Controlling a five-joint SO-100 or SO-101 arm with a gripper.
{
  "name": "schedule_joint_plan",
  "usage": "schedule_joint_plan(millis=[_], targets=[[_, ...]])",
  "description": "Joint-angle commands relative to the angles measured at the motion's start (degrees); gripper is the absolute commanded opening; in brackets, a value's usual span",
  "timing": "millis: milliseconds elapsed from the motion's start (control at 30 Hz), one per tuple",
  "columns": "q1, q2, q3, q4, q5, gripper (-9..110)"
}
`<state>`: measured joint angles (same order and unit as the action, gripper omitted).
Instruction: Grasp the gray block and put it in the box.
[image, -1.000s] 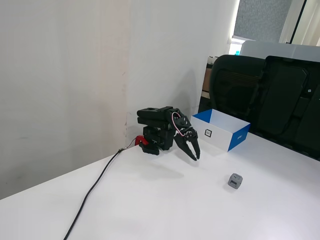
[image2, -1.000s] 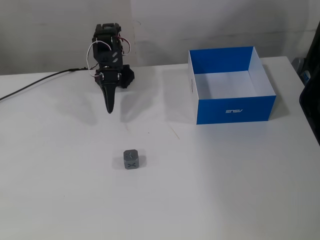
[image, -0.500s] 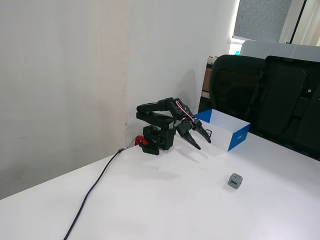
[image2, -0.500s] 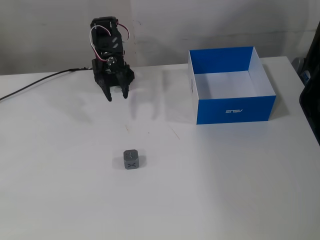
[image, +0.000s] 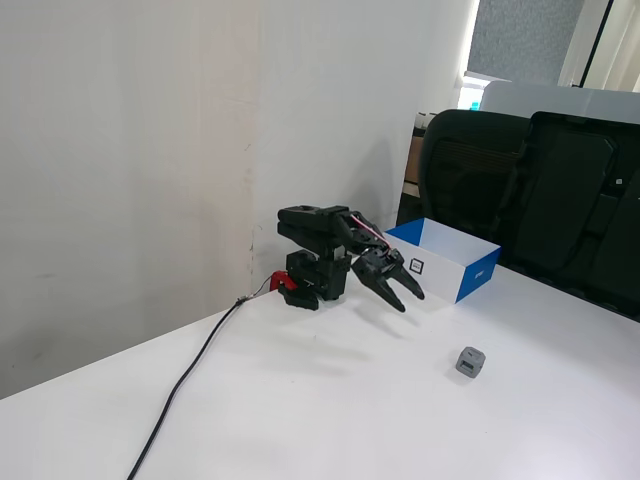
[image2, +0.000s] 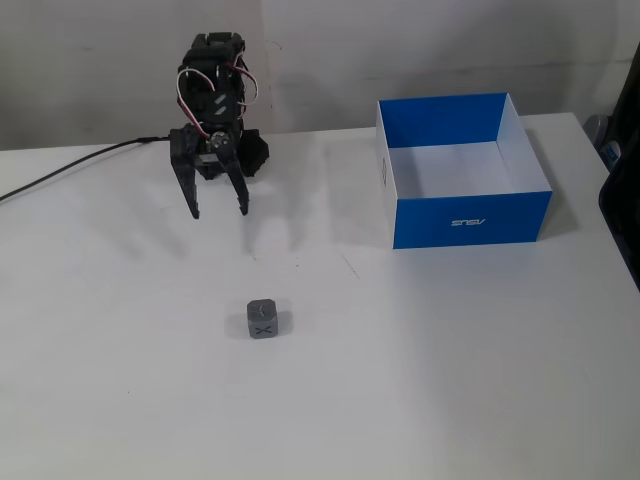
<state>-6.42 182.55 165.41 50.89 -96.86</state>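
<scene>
On the white table (image2: 450, 380): a small gray cube-shaped block (image2: 264, 320) with rounded edges sits flat, alone, well apart from everything else.
Block orientation: a cube, so no long axis; its top face shows a dark round mark and its near face a dark X-like mark, faces roughly square to one fixed view.
Block relative to box: below and to the left of the shallow rectangular cardboard box (image2: 470, 218) in that fixed view; in the other (image: 471, 361), nearer the camera than the box (image: 478, 278).
Box: blue outside, white inside, open top, matte card; a white side panel carries a small black square logo.
Gripper: the black plastic two-finger gripper (image2: 218, 211) hangs above the table, up-left of the block, fingers spread wide, holding nothing.
Cable: a thin black cable (image: 185, 385) trails away from the arm's base.
</scene>
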Motion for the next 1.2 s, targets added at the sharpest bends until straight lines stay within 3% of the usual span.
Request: schedule_joint_plan(millis=[0, 733, 1167], targets=[[1.0, -2.5, -1.2, -4.5, -1.1, 33], [1.2, -54.8, -27.9, -15.6, -1.1, 37], [1.5, -60.0, -27.1, -17.8, -8.6, 37]])
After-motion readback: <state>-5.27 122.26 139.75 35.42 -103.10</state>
